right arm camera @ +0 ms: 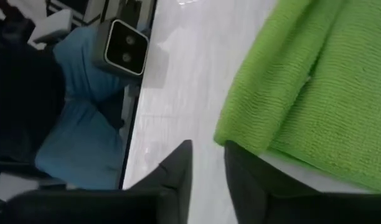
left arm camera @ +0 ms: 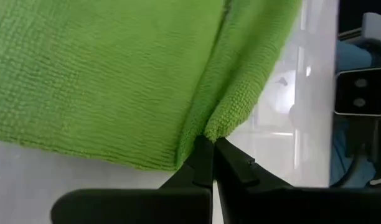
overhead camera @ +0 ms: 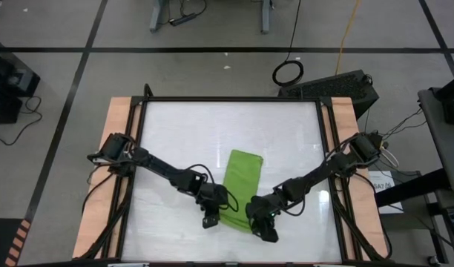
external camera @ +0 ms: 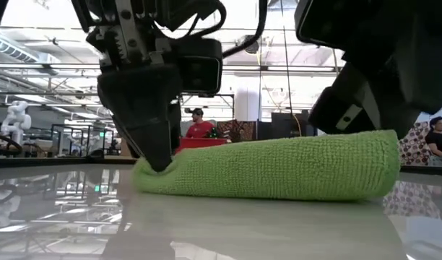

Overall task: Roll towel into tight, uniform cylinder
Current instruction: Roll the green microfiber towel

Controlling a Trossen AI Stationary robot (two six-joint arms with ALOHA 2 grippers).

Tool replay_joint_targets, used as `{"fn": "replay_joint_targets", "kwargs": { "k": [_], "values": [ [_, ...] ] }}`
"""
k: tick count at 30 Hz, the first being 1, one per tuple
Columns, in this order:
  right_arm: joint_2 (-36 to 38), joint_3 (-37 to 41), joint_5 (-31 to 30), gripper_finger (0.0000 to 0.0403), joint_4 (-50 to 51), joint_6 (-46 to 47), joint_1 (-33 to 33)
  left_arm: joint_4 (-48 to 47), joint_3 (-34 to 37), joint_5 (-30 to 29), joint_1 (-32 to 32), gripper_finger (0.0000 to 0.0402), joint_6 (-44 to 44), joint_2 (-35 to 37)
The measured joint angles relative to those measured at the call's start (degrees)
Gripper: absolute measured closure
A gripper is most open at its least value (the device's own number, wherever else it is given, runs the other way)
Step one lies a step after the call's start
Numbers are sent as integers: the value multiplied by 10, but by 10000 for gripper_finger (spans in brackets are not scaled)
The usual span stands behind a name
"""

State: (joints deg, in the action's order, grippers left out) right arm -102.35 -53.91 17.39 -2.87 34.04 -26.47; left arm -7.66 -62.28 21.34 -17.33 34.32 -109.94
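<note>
The lime-green towel (overhead camera: 241, 178) lies on the white table as a narrow strip running from far to near. Its near end is turned over into a thick roll (external camera: 279, 170). My left gripper (overhead camera: 210, 216) is shut on the roll's left end (left arm camera: 215, 124). My right gripper (overhead camera: 265, 228) stands at the roll's right end (right arm camera: 240, 134) with a small gap between its fingers, and the table shows through the gap. In the low view the left fingers (external camera: 157, 148) reach down to the tabletop, and the right gripper (external camera: 373, 94) hangs over the roll's right end. My left gripper pinches the fold at the roll's left end (left arm camera: 210, 132) between its two fingertips. The fingers come from above and point down at the table. The roll rests on the table, slack. My right gripper has one finger (right arm camera: 240, 171) beside or under the roll's right end; I cannot tell whether it touches.
Wooden side boards (overhead camera: 116, 148) and a black frame bound the table left and right. The low camera's housing (right arm camera: 125, 40) stands at the near edge, close to both grippers. People (external camera: 199, 126) show in the room behind. Bare tabletop lies far of the towel.
</note>
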Motion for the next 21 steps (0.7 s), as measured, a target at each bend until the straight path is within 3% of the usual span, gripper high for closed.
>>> {"fn": "replay_joint_targets", "kwargs": {
  "k": [4,8,15,21],
  "values": [
    [0,0,-15,283,4,-51,-10,-7,0,1,6,398,0,-4],
    [10,0,-80,276,34,-123,-39,-5,0,13,13,398,1,-10],
    [16,0,-290,275,83,-303,-124,-4,-1,26,24,398,4,-14],
    [1,-1,-439,275,53,-451,-186,-5,-1,26,30,398,10,-14]
  ]
}}
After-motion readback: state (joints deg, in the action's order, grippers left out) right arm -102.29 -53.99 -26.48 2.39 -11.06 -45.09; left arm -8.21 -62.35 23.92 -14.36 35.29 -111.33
